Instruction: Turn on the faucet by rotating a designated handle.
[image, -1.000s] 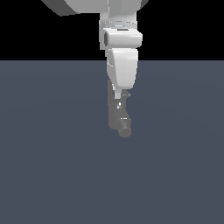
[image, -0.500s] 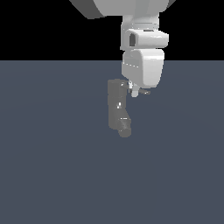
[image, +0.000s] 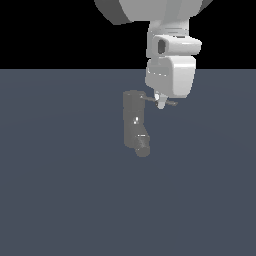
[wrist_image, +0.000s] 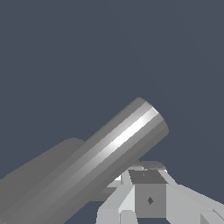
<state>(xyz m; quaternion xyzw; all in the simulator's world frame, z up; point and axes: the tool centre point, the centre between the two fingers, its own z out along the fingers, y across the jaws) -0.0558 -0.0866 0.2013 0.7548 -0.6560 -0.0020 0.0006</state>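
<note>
Since the earlier frames the white robot arm has swung toward the exterior view's right, uncovering the small dark grey cylindrical faucet (image: 133, 120), and its gripper (image: 160, 101) now sits down on the thin straight grey handle rod (image: 171, 103).

The faucet stands upright on the flat slate-blue floor (image: 60, 190). Its handle juts sideways from its top toward the exterior view's right, and the gripper is at the rod's middle, just beside the faucet's top. Only one pale fingertip shows below the wrist block, so I cannot tell whether the jaws are apart or clamped on the rod.

The likely failure is a slip: the rod is thin, smooth and round, so a push off its axis could slide past it and leave it unturned.

In the wrist view a glossy grey cylinder (wrist_image: 100, 162) with a bright streak crosses the lower left of the frame, its faces slightly faceted.
</note>
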